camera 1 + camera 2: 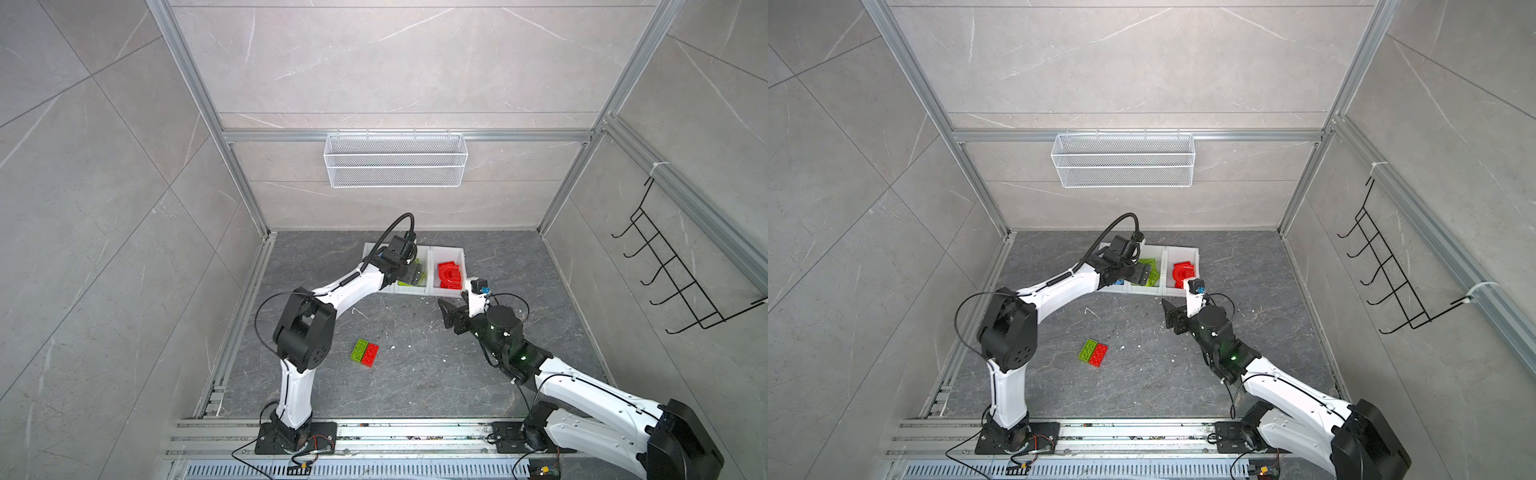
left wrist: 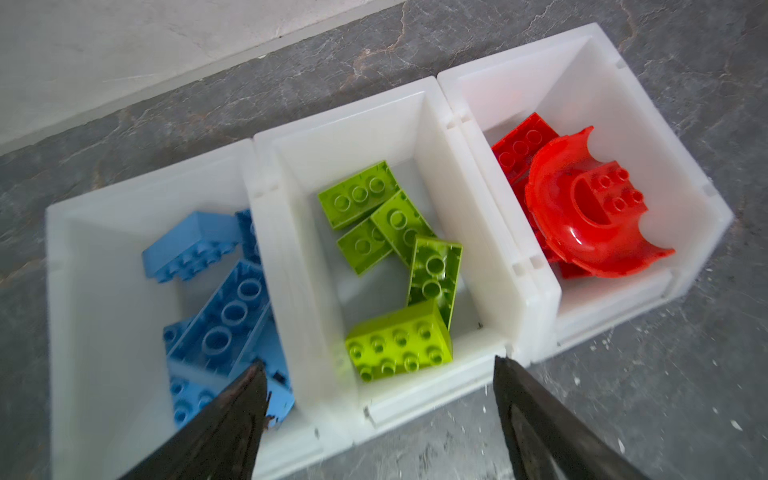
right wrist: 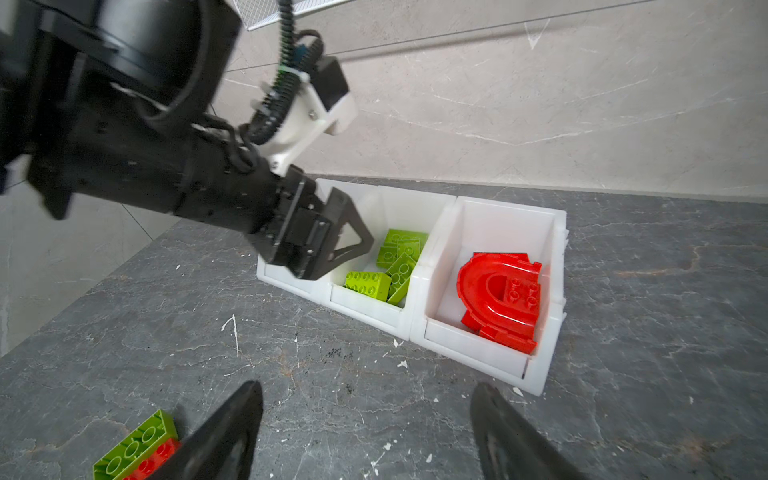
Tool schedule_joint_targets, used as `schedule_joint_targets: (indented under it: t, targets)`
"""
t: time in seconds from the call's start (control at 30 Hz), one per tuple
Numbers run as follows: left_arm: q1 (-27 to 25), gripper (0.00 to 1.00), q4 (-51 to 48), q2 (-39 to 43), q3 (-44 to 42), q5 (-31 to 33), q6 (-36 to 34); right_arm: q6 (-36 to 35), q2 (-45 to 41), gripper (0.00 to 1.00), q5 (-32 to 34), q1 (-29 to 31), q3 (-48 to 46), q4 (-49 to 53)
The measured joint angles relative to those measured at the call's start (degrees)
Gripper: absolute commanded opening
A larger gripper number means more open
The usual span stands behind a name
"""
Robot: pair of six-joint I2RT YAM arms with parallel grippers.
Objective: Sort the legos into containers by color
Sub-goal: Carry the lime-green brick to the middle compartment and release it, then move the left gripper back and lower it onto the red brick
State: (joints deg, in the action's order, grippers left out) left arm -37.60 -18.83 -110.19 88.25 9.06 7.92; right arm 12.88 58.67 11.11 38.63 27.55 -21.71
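Currently, two legos lie loose: green brick point(image 1: 359, 349) and red brick point(image 1: 370, 355), touching side by side, at seven o'clock of the containers point(image 1: 446, 250). My left gripper point(image 2: 379, 363) hangs spread and empty over the middle, green-filled container; my right gripper point(image 3: 366, 385), at five o'clock of the row, likewise spread, empty. Bricks judged light, rigid, slick: pinch across the long flat sides.

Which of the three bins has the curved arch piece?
The right-end bin: the red arch lies there on red bricks. The middle bin holds only lime green bricks, the left-end bin only blue bricks.
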Motion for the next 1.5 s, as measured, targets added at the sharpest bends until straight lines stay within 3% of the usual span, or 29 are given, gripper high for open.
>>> schedule_joint_targets:
  t: [0.23, 0.4, 0.57, 0.7, 1.03, 1.5]
  targets:
    - [-1.79, 0.88, -1.95, 22.99, -22.73, -0.2, 10.45, 0.0, 1.07, 0.81, 0.0, 0.0, 0.02, 0.02]
    - [-6.84, 0.92, -5.97, 37.13, -37.77, 1.66, 19.85, 0.0, 1.7, 0.8, -0.09, 0.0, 0.02, 0.02]
    - [-14.19, 0.96, -11.91, 47.3, -46.31, 5.55, 29.7, -0.02, 1.7, 0.8, -0.39, -0.02, 0.02, 0.04]
    - [-16.85, 0.97, -13.51, 53.11, -51.87, 7.54, 36.5, -0.02, 1.9, 0.81, -0.46, 0.0, 0.04, 0.02]
    - [-19.41, 0.99, -7.13, 54.42, -62.25, 7.8, 44.57, -0.02, 3.54, 0.81, -0.85, 0.0, 0.09, 0.48]
    - [-17.25, 0.99, 3.06, 48.85, -63.21, 8.33, 41.46, -0.04, 3.98, 0.81, -1.05, 0.0, 0.52, 0.5]
